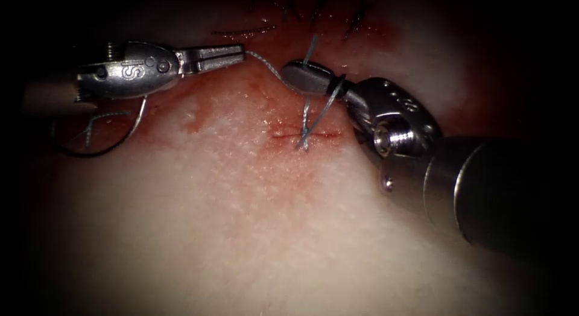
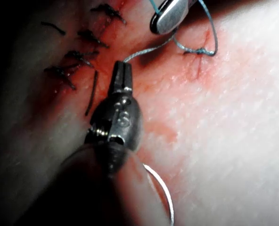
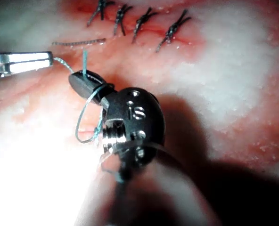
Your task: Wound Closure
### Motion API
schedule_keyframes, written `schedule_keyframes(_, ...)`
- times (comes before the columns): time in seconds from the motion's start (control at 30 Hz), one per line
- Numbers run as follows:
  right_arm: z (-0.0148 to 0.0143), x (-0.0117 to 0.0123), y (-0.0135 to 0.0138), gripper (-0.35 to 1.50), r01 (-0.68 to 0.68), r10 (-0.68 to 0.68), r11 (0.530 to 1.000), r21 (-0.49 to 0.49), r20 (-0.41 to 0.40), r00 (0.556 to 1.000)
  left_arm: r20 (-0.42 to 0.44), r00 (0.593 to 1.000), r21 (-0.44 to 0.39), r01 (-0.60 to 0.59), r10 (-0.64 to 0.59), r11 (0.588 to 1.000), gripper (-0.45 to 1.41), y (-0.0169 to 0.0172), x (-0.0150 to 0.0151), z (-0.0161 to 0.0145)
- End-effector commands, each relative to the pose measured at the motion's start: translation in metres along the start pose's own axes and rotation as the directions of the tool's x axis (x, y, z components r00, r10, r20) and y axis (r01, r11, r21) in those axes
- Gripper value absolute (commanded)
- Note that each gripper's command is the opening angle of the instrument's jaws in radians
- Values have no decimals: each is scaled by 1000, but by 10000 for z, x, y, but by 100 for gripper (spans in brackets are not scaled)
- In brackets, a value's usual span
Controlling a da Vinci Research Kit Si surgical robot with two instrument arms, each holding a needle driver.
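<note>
The left arm's steel needle driver [image 1: 238, 51] is clenching the thin blue-grey thread [image 1: 263, 61] at its jaw tips. The right arm's steel needle driver [image 1: 301, 75] is gripping thread looped round it, above the short red cut [image 1: 304, 135] in the pale tissue [image 1: 253, 231]. The curved steel needle [image 1: 129, 132] is lying free on the tissue, left of the cut.

Left tool [image 1: 232, 52] and right tool [image 1: 304, 75] both on thread [image 1: 265, 63], needle [image 1: 102, 148] apparently free.
</note>
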Motion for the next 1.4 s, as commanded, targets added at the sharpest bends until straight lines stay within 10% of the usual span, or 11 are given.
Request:
schedule_keyframes(0.03, -5, -15, 2, -35, 4, -3, 1000, 19, -4, 1000, 7, 1000, 4, 9, -9, 1000, -45, -12, -4, 14)
schedule_keyframes(0.47, -43, -57, -5, -35, 81, -92, 987, 140, 74, 993, -11, 995, 159, 101, -100, 982, -45, -122, 8, 31)
schedule_keyframes(1.4, -97, -116, -14, -35, 285, -314, 937, 202, 127, 941, 121, 993, 327, -46, 6, 944, -45, -184, -63, 49)
